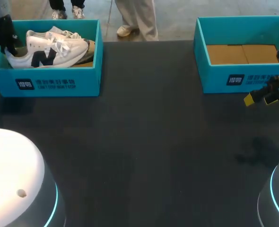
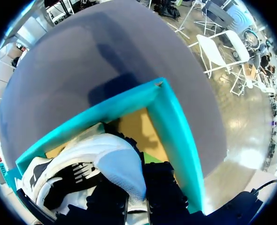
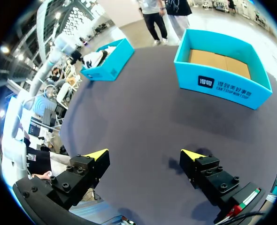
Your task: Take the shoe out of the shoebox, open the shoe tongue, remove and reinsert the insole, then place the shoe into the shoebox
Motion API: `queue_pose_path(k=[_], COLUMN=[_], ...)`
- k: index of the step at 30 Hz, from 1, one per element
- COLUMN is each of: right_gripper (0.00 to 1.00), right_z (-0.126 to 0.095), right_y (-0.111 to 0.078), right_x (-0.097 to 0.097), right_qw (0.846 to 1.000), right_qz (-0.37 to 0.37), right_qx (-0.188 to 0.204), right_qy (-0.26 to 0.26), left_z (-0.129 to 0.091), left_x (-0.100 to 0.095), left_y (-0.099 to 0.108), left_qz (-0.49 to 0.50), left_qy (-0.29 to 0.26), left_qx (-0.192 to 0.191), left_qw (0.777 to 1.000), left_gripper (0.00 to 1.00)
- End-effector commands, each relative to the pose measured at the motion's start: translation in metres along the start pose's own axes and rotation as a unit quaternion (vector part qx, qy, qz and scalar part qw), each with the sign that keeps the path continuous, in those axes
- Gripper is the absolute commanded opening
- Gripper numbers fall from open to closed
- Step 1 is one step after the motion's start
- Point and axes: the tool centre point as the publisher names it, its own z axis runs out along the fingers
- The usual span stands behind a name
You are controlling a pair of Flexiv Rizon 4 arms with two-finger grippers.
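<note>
Right jaws wide apart above table (image 3: 143, 126).

Black bolted right hand (image 3: 144, 154), yellow wedge fingertips (image 3: 97, 154), white domed arm bases (image 1: 12, 175), cyan light rings (image 1: 54, 203).

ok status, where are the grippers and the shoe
Right gripper open, over the table near the empty box. Left gripper down at the shoe heel, grip unclear. Shoe in its shoebox. Nothing in the way.
</note>
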Motion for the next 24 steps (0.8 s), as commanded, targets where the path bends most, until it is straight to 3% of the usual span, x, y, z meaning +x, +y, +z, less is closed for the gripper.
queue_pose_path(k=[1,15,24], right_gripper=[1.00,1.00,1.00], right_z=[0.001,0.001,0.001], right_y=[0.000,0.000,0.000], right_x=[0.000,0.000,0.000], right_qw=[1.000,1.000,1.000], right_qz=[0.001,0.001,0.001], right_qx=[0.001,0.001,0.001], right_qy=[-0.001,-0.001,-0.001], left_z=[-0.022,-0.067,-0.080], left_x=[0.004,0.016,0.011], left_y=[0.000,0.006,0.000], left_qz=[0.003,0.034,0.033], left_qy=[0.002,-0.022,-0.011], left_qx=[-0.004,-0.009,-0.006], left_qw=[1.000,0.999,0.999], left_gripper=[0.00,0.00,0.00])
